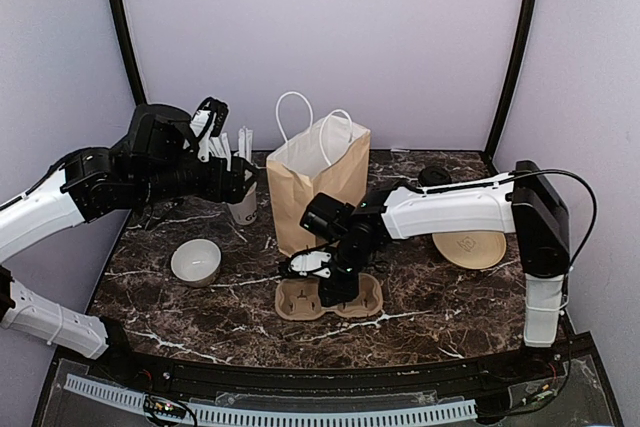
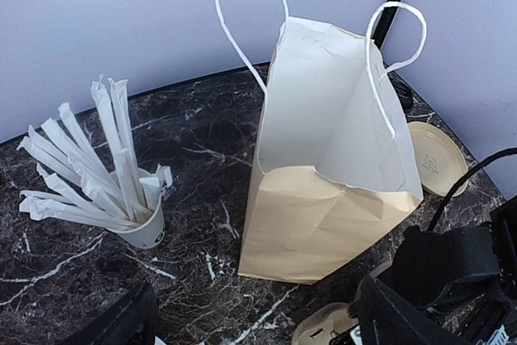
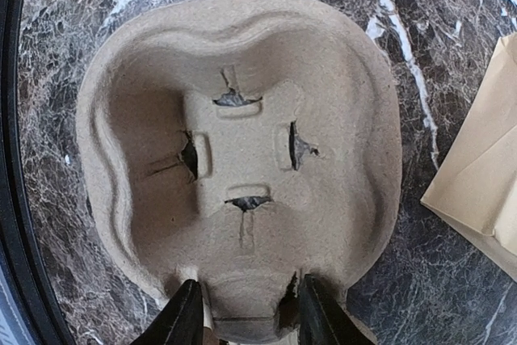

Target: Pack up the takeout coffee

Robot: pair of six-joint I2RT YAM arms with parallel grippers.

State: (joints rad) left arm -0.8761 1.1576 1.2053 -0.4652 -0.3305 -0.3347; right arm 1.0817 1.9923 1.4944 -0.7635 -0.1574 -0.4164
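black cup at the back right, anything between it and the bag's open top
Nothing visible does. The small black lidded cup sits apart from the upright brown paper bag, whose mouth stands wide open, with bare marble between them.

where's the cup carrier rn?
Top view: the cup carrier lies centre-front, just before the brown paper bag, right of the white bowl, under the right gripper.

Bright, soft, even light; faint shadow beneath the brown paper bag (image 2: 323, 224). Mild sheen on the marble table (image 1: 200, 317). The pulp cup carrier (image 3: 242, 151) is sharp; the left wrist view's lower corners blur dark.
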